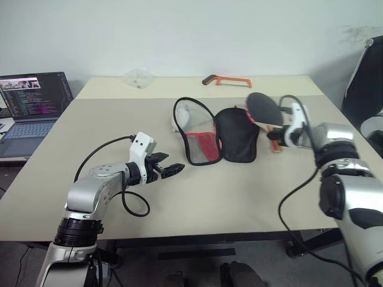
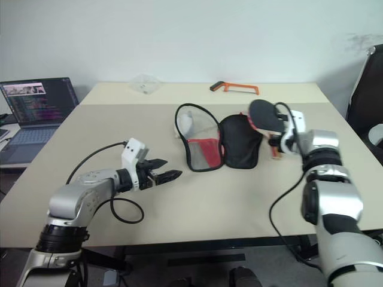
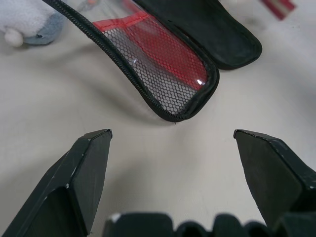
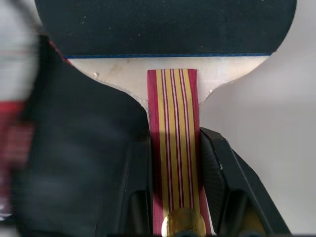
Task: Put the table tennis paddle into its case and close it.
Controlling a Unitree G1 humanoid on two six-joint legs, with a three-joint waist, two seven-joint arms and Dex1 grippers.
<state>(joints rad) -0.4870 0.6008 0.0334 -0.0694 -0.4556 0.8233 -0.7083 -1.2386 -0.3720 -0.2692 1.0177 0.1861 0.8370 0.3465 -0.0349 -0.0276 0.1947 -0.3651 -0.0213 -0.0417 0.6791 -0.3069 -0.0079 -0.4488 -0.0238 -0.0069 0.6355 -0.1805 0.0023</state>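
Note:
The case (image 1: 201,142) lies unzipped and spread flat mid-table, its mesh-lined red half beside a black half (image 1: 238,140). A grey-white plush charm (image 3: 29,24) rests at its far left edge. My right gripper (image 4: 174,143) is shut on the striped wooden handle of the table tennis paddle (image 1: 263,107). It holds the paddle black face up, just off the table, over the right edge of the case's black half. My left gripper (image 1: 173,169) hovers open and holds nothing. It points at the near tip of the mesh half (image 3: 168,64), a short way from it.
An open laptop (image 1: 33,110) sits on a side surface at the far left. An orange-handled tool (image 1: 226,80) and a clear plastic bag (image 1: 137,76) lie near the table's far edge. A dark chair (image 1: 365,84) stands beyond the right edge.

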